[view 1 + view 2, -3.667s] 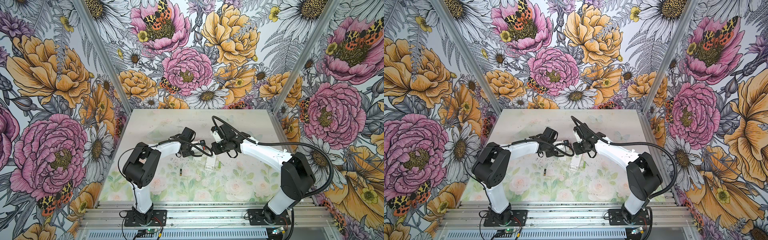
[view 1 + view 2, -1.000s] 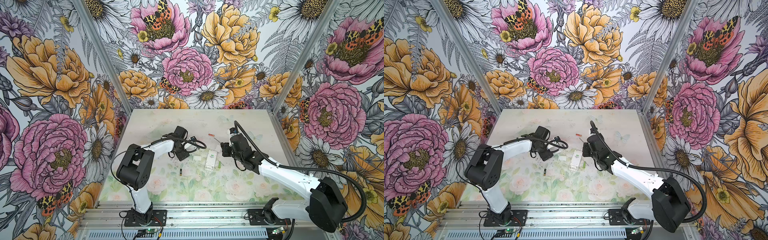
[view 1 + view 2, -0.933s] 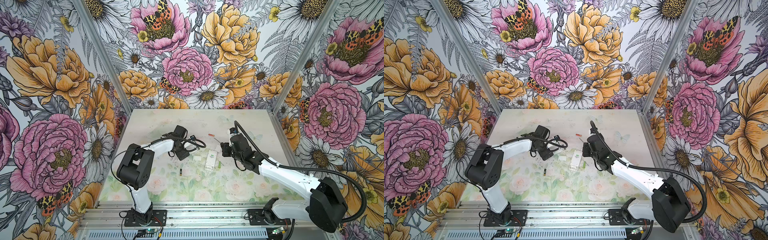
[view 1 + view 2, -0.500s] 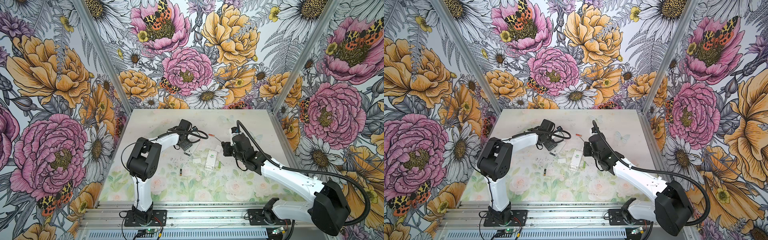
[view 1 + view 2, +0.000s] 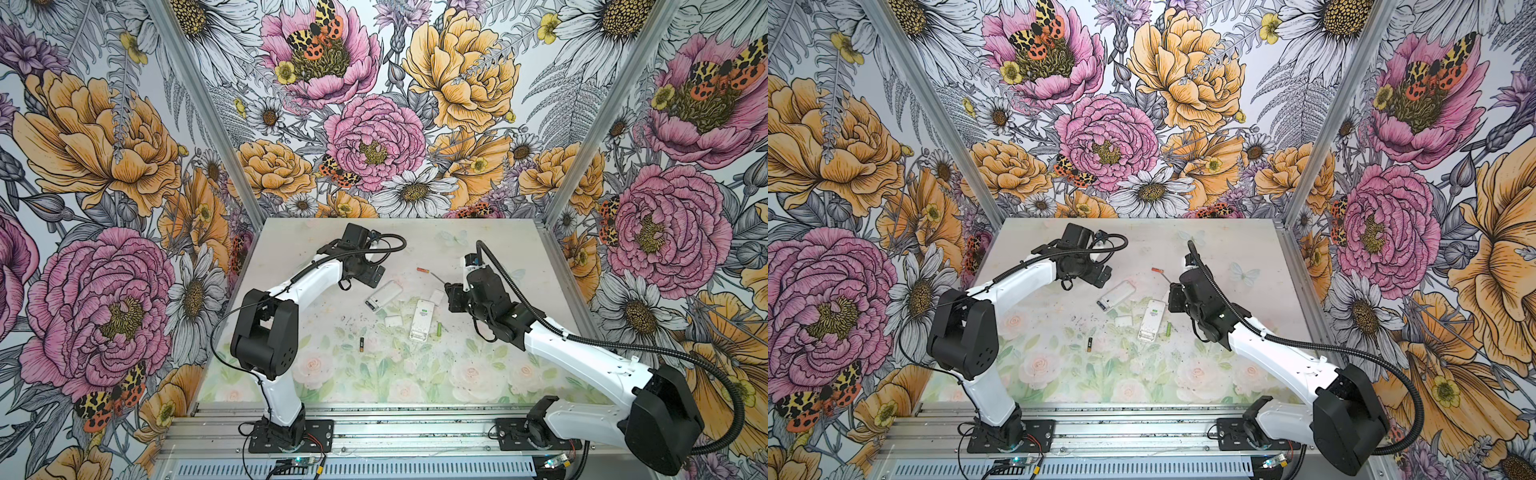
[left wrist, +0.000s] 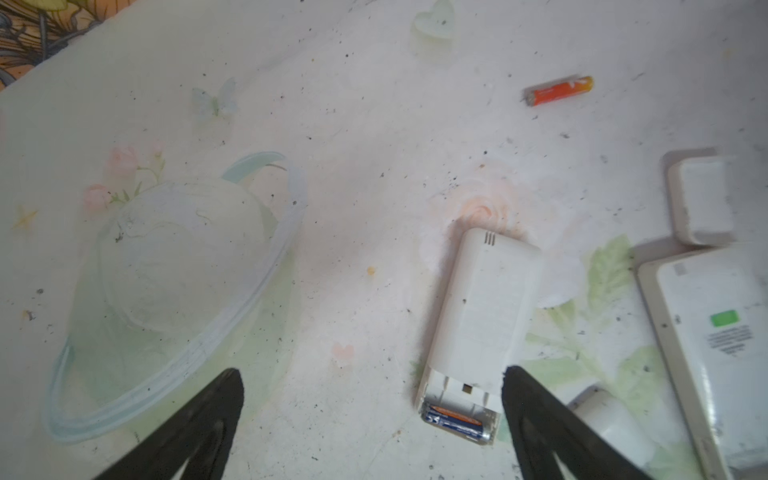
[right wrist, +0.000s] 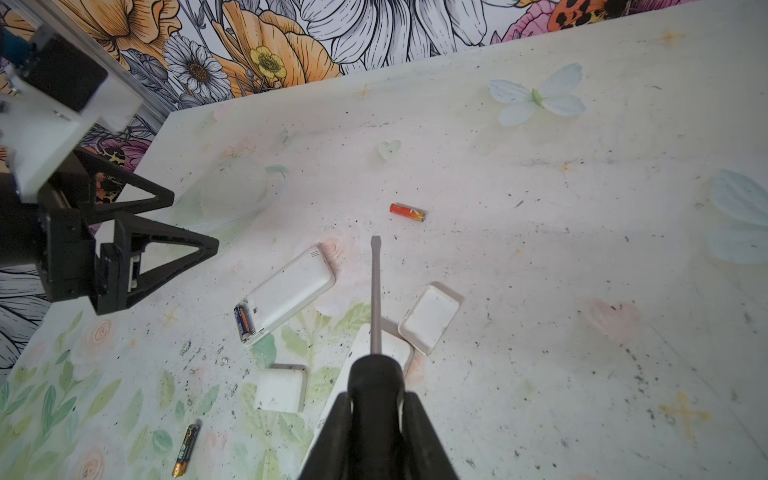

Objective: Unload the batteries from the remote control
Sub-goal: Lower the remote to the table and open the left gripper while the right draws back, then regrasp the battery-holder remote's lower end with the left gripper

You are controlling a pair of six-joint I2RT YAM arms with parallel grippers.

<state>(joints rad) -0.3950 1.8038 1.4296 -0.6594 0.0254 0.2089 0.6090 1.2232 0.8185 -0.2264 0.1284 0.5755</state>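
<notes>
A small white remote control [image 6: 482, 316] lies face down with its battery bay uncovered, and a blue-and-orange battery [image 6: 455, 420] sits inside. My left gripper [image 6: 371, 376] hangs open well above the table, off to the back-left of the remote, holding nothing. An orange-red battery [image 5: 422, 270] lies further back. A lime green battery [image 5: 439, 329] rests beside a longer white remote [image 5: 422, 314]. A black, gold-ended battery [image 7: 185, 449] lies nearer the front. My right gripper [image 7: 376, 397] is shut on a black screwdriver handle, with the shaft [image 7: 375, 286] pointing toward the orange-red battery [image 7: 407, 212].
Two loose white battery covers lie by the remotes, one [image 7: 281, 388] near the small remote's open end and one [image 7: 430, 318] beside the screwdriver shaft. The floral walls close in the mat [image 5: 498, 374] at the back and on both sides.
My left arm has swung toward the back and its open gripper has drawn off the small remote, which now lies uncovered. The right arm has risen and shifted sideways.
</notes>
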